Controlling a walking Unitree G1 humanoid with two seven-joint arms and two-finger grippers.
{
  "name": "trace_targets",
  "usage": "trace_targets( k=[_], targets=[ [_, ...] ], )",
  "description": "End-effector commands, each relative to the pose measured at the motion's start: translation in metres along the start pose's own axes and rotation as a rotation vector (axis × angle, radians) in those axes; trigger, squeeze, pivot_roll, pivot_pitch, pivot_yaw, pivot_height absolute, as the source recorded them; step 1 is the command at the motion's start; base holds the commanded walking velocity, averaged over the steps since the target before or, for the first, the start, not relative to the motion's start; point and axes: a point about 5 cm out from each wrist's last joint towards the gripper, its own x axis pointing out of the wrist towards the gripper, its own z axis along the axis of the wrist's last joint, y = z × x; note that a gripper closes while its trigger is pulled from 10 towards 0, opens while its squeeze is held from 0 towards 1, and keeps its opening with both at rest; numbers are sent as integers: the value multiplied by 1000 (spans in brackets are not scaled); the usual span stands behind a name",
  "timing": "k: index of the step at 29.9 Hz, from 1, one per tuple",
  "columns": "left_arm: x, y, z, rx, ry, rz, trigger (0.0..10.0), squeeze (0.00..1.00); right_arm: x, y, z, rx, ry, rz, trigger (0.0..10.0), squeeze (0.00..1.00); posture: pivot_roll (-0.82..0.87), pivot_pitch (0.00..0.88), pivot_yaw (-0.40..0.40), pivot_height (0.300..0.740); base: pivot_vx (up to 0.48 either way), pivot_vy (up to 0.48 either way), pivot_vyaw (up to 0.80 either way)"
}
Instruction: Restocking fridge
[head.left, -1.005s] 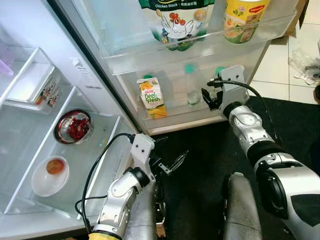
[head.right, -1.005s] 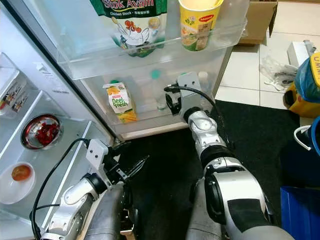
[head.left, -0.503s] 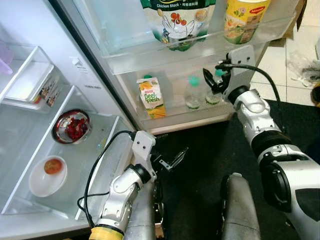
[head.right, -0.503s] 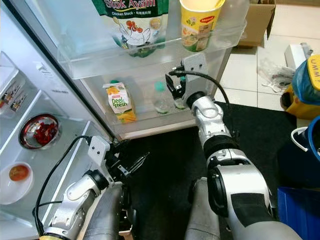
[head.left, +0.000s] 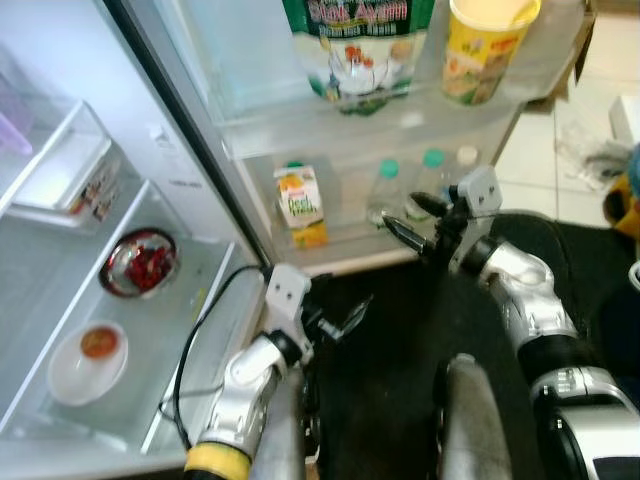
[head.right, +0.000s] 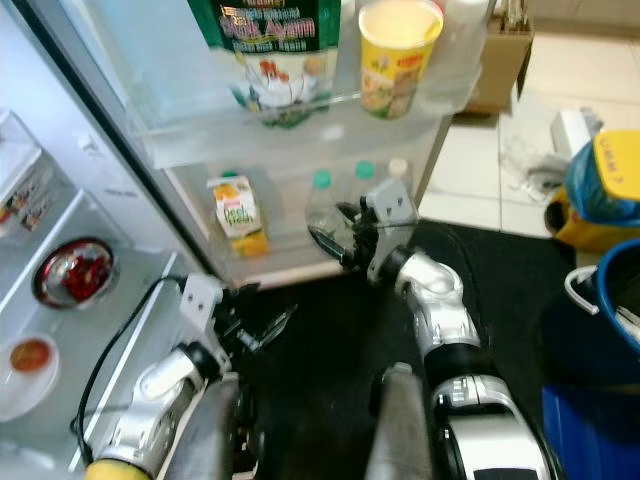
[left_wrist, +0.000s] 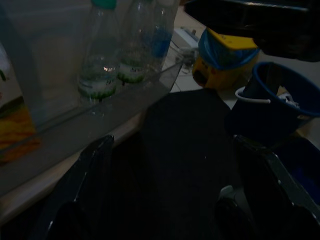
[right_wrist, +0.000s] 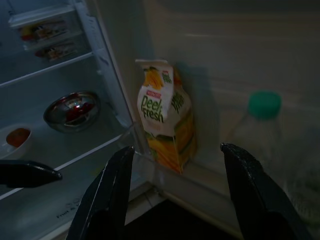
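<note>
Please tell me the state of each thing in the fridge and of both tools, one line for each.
Fridge door: open.
Juice carton: upright, in the lower door shelf.
Water bottles: upright, capped, beside the carton.
Steel bowl: on a fridge shelf, red food inside.
Left tool: open, empty.
Right tool: open, empty.

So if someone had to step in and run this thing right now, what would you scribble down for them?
Right gripper: jaws open, empty, just in front of the lower door shelf.
Left gripper: jaws open, empty, low over the dark mat, idle.
Done: three water bottles stand in the lower door shelf beside the juice carton; stock pouch and yellow cup sit in the shelf above.
Inside the fridge: steel bowl and white bowl.
Left: anything further to load; I cannot see what that is. Door is open.
</note>
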Motion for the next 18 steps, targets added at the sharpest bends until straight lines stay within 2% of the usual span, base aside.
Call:
trace_targets(
  k=[1,2,4,5,6,7,10,12,14,15,18],
  targets=[
    [-3,0,-8,-22,11,20,10000,0,-4,-1,-16,68,23,-38,10000,0,-72,181,57,600,0,0,0],
    [-3,0,-8,-22,11,20,10000,0,-4,-1,-16,68,23,-38,10000,0,-72,181,57,600,0,0,0],
    [-1,3,-10,-39,6,44,10000,0,-14,-4,-44,174,82,-131,10000,0,-66,148,33,600,0,0,0],
    [-1,3,-10,-39,6,44,10000,0,-14,-4,-44,174,82,-131,10000,0,-66,148,33,600,0,0,0],
    [0,5,-12,-53,2,58,10000,0,-22,-5,-58,234,112,-177,10000,0,-70,137,25,600,0,0,0],
    [2,8,-16,-88,0,92,10000,0,-36,0,-87,319,207,-250,10000,0,-77,123,10,600,0,0,0],
    [-1,12,-25,-105,26,130,10000,0,-48,9,-111,336,311,-271,10000,0,-82,112,-9,600,0,0,0],
    [-1,12,-25,-105,26,130,10000,0,-48,9,-111,336,311,-271,10000,0,-82,112,-9,600,0,0,0],
    [-7,14,-38,-123,68,170,10000,0,-60,18,-132,370,398,-308,10000,0,-86,96,-27,600,0,0,0],
    [-7,14,-38,-123,68,170,10000,0,-60,18,-132,370,398,-308,10000,0,-86,96,-27,600,0,0,0],
    [-25,14,-64,-150,173,241,10000,0,-84,27,-160,411,523,-397,10000,0,-76,81,-42,600,0,0,0]
  ],
)
